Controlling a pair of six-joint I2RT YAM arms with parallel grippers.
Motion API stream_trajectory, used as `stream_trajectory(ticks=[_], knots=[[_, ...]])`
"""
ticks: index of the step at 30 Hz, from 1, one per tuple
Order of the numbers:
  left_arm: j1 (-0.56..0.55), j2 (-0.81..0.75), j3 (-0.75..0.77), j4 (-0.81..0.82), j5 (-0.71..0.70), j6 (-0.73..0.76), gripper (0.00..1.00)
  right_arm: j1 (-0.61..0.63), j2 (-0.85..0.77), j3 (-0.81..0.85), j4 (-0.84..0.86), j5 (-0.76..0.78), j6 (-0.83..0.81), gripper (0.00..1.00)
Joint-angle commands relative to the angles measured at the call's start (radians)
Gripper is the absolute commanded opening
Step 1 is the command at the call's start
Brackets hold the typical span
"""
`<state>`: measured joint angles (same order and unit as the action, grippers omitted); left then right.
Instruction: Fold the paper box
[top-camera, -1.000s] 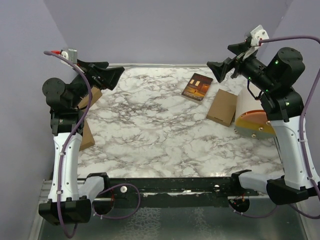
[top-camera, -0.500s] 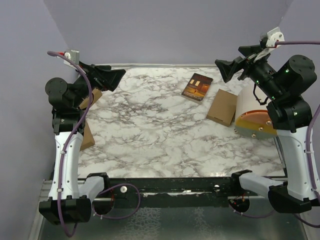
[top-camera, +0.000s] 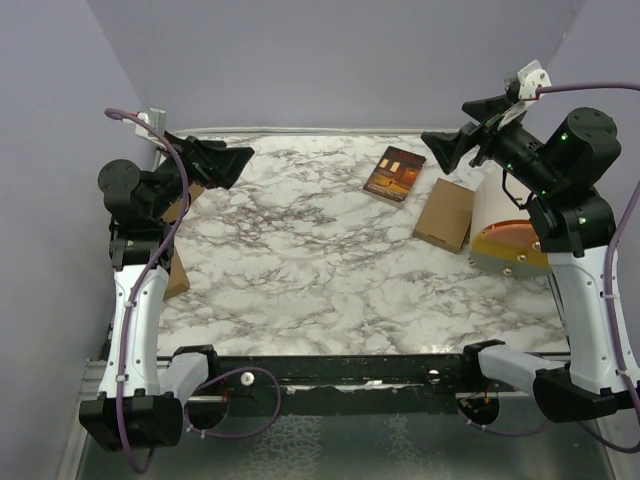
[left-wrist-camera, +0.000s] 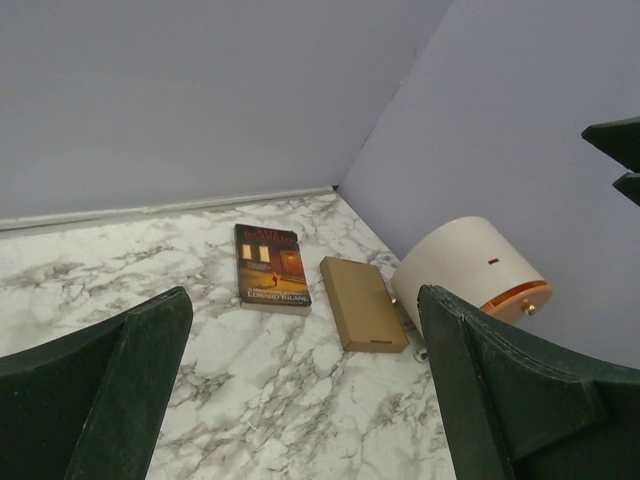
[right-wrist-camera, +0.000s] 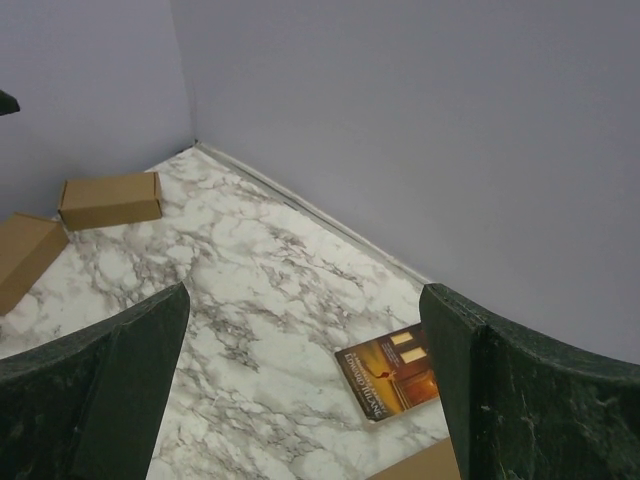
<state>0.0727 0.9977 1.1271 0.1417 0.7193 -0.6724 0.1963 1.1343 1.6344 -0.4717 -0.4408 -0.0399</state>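
Left pincer (top-camera: 232, 160): released, jaws wide, holding nothing, raised over the left rear of the surface (top-camera: 300, 260). Right pincer (top-camera: 450, 130): same, at right rear. Paper box (top-camera: 445, 213): flat on the surface, right rear, between booklet (top-camera: 394, 173) and white drum (top-camera: 505, 225), apart from both pincers.

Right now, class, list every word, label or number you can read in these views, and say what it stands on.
"EDWARD": first word of the pale line low on the book cover; the word after it is too blurred.
Red title at the top of that cover: too small to read.
Paper box beside the book: plain, no print.
White drum: one small red mark, unreadable.
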Motion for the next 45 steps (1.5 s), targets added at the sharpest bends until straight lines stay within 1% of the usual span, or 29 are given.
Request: stream_trajectory(ticks=[1, 6, 15, 23, 32, 39, 45], knots=[[0.007, -0.020, -0.051, 0.059, 0.040, -0.025, 0.99, -0.018, 0.011, -0.008, -0.012, -0.142, -0.048, 1.00], [0.007, -0.020, -0.089, 0.111, 0.044, -0.052, 0.99, -0.030, 0.009, -0.037, -0.009, -0.155, -0.061, 1.00], [0.007, -0.021, -0.081, 0.080, 0.043, -0.021, 0.99, -0.046, 0.022, -0.035, -0.003, -0.173, -0.045, 1.00], [0.007, -0.040, -0.082, 0.061, 0.037, -0.012, 0.99, -0.051, 0.001, -0.054, 0.006, -0.162, -0.040, 0.99], [0.007, -0.028, -0.054, 0.071, 0.035, -0.034, 0.99, -0.054, -0.017, -0.065, 0.015, -0.135, -0.029, 1.00], [0.007, -0.022, -0.027, 0.075, 0.035, -0.045, 0.99, -0.053, -0.022, -0.053, 0.024, -0.078, -0.007, 1.00], [0.007, -0.002, 0.028, 0.082, 0.037, -0.056, 0.99, -0.054, -0.009, -0.005, 0.043, 0.023, 0.064, 0.99]])
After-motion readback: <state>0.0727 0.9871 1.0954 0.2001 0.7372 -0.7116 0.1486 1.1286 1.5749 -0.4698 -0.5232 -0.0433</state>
